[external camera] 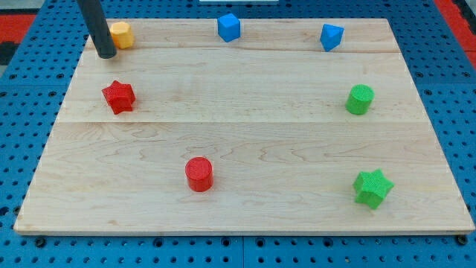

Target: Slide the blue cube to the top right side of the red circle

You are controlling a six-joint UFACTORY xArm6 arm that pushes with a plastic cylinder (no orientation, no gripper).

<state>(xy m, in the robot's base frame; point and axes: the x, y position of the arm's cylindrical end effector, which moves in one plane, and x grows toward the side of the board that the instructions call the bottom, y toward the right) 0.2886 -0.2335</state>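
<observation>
The blue cube (229, 27) sits near the view's top edge, a little left of centre. The red circle, a short red cylinder (199, 173), stands low on the board, left of centre. My tip (107, 54) is at the view's top left, just left of and below a yellow block (121, 34). The tip is far left of the blue cube and far above the red circle. It touches neither of them.
A red star (118, 96) lies below my tip on the left. A second blue block, wedge-like (332, 36), sits at the top right. A green cylinder (360, 99) and a green star (372, 187) are on the right side. The wooden board (245, 216) lies on a blue pegboard.
</observation>
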